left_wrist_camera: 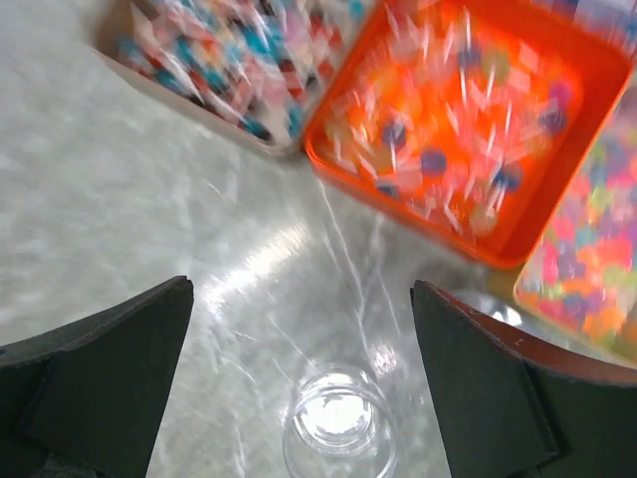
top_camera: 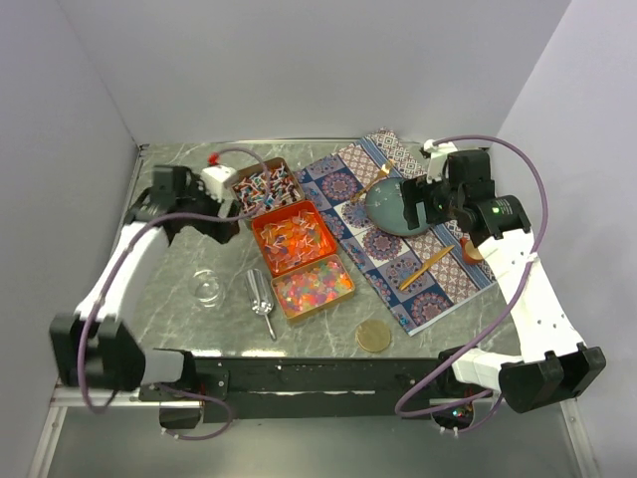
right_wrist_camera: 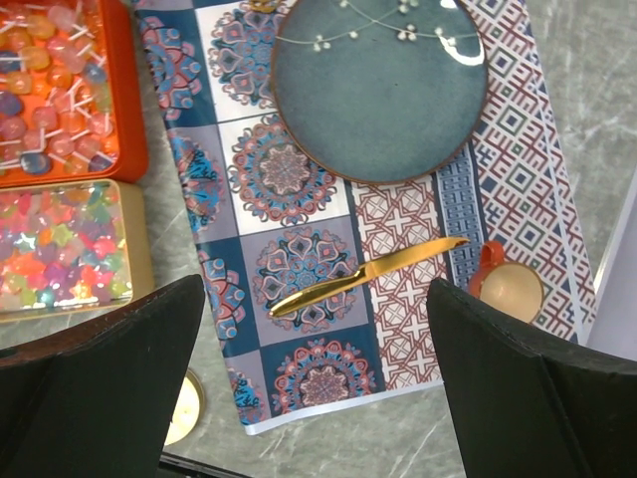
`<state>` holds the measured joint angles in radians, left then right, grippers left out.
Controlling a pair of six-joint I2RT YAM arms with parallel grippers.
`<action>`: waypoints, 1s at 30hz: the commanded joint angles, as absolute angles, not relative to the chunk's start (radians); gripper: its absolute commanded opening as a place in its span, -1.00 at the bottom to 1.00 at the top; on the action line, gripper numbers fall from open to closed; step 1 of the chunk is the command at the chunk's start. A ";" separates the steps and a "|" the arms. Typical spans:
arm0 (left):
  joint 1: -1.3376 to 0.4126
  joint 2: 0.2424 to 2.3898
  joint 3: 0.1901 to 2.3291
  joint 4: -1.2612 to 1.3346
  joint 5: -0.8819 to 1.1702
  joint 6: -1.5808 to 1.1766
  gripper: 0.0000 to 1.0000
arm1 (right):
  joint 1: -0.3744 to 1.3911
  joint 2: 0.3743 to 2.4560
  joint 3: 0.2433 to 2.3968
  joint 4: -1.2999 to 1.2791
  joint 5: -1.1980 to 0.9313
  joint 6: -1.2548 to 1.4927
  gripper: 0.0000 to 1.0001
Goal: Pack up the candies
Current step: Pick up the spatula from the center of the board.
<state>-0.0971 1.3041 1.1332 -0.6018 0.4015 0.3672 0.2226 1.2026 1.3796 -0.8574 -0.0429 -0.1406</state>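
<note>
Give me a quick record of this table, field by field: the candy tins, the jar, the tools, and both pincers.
tins: three, open, in a diagonal row
farthest tin: wrapped sweets
middle tin: orange-red pieces
nearest tin: multicoloured jellies
glass jar: upright, looks empty, left of the tins
scoop: lying between jar and tins
gold lid: flat on the table, near edge
mat: carries blue plate and gold knife
left pincer: open, above table near jar
right pincer: open, above the mat
</note>
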 commanded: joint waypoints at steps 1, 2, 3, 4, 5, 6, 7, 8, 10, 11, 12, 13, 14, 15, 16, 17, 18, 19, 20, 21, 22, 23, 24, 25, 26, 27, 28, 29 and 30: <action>-0.097 1.169 1.025 -0.435 0.387 0.267 0.97 | 0.222 1.198 1.391 -0.845 -0.094 -0.172 1.00; -0.097 1.190 1.029 -0.484 0.421 0.285 0.96 | 0.222 1.201 1.396 -0.848 -0.097 -0.175 1.00; -0.097 1.219 1.038 -0.535 0.455 0.332 0.95 | 0.224 1.204 1.399 -0.854 -0.101 -0.176 1.00; -0.094 1.286 1.075 -0.684 0.510 0.377 0.90 | 0.222 1.210 1.404 -0.856 -0.110 -0.178 1.00; -0.094 1.323 1.098 -0.762 0.564 0.441 0.87 | 0.222 1.210 1.404 -0.857 -0.115 -0.179 1.00; -0.095 1.356 1.112 -0.803 0.615 0.478 0.85 | 0.222 1.212 1.407 -0.857 -0.121 -0.176 1.00; -0.095 1.411 1.129 -0.842 0.617 0.479 0.86 | 0.222 1.215 1.407 -0.856 -0.133 -0.176 1.00; -0.094 1.434 1.134 -0.850 0.614 0.483 0.85 | 0.224 1.216 1.407 -0.857 -0.136 -0.175 1.00; -0.095 1.494 1.149 -0.854 0.588 0.485 0.82 | 0.224 1.216 1.404 -0.858 -0.140 -0.175 1.00; -0.095 1.512 1.157 -0.868 0.581 0.488 0.81 | 0.222 1.215 1.401 -0.854 -0.134 -0.173 1.00; -0.095 1.555 1.169 -0.882 0.587 0.506 0.76 | 0.222 1.213 1.394 -0.854 -0.130 -0.178 1.00; -0.095 1.577 1.192 -0.897 0.595 0.517 0.74 | 0.222 1.213 1.391 -0.854 -0.126 -0.181 1.00; -0.095 1.598 1.203 -0.935 0.601 0.531 0.72 | 0.224 1.212 1.387 -0.853 -0.118 -0.183 1.00; -0.098 1.635 1.209 -0.946 0.601 0.549 0.68 | 0.221 1.207 1.379 -0.851 -0.115 -0.184 1.00; -0.100 1.647 1.216 -0.953 0.598 0.554 0.66 | 0.219 1.203 1.376 -0.851 -0.115 -0.184 1.00; -0.100 1.658 1.218 -0.963 0.604 0.558 0.65 | 0.219 1.200 1.371 -0.853 -0.118 -0.186 1.00; -0.103 1.675 1.218 -0.974 0.613 0.580 0.62 | 0.216 1.193 1.362 -0.853 -0.118 -0.186 1.00; -0.103 1.683 1.218 -0.977 0.627 0.584 0.60 | 0.213 1.190 1.356 -0.853 -0.117 -0.186 1.00; -0.104 1.689 1.218 -0.983 0.629 0.587 0.57 | 0.212 1.187 1.351 -0.853 -0.117 -0.186 1.00; -0.109 1.707 1.221 -1.003 0.632 0.604 0.48 | 0.207 1.183 1.344 -0.853 -0.115 -0.186 1.00; -0.110 1.715 1.218 -1.009 0.632 0.612 0.42 | 0.201 1.183 1.341 -0.853 -0.115 -0.186 1.00; -0.113 1.723 1.213 -1.022 0.629 0.621 0.37 | 0.199 1.183 1.338 -0.851 -0.115 -0.186 1.00; -0.118 1.738 1.210 -1.041 0.629 0.650 0.28 | 0.198 1.181 1.336 -0.851 -0.117 -0.186 1.00; -0.121 1.744 1.206 -1.052 0.629 0.661 0.25 | 0.193 1.183 1.336 -0.851 -0.117 -0.186 1.00; -0.123 1.749 1.204 -1.057 0.637 0.672 0.23 | 0.190 1.186 1.336 -0.850 -0.117 -0.186 1.00; -0.126 1.755 1.201 -1.057 0.646 0.678 0.21 | 0.190 1.189 1.339 -0.850 -0.117 -0.186 1.00; -0.127 1.758 1.200 -1.048 0.652 0.675 0.19 | 0.189 1.190 1.341 -0.850 -0.120 -0.187 1.00; -0.129 1.761 1.203 -1.042 0.663 0.673 0.17 | 0.187 1.195 1.342 -0.851 -0.120 -0.189 1.00; -0.139 1.772 1.203 -1.034 0.676 0.664 0.10 | 0.187 1.200 1.347 -0.853 -0.123 -0.192 1.00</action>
<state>-0.1215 1.7592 1.1896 -1.0130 0.6064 0.6201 0.1955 1.2118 1.3350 -0.8616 -0.1204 -0.1776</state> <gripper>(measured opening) 0.590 0.998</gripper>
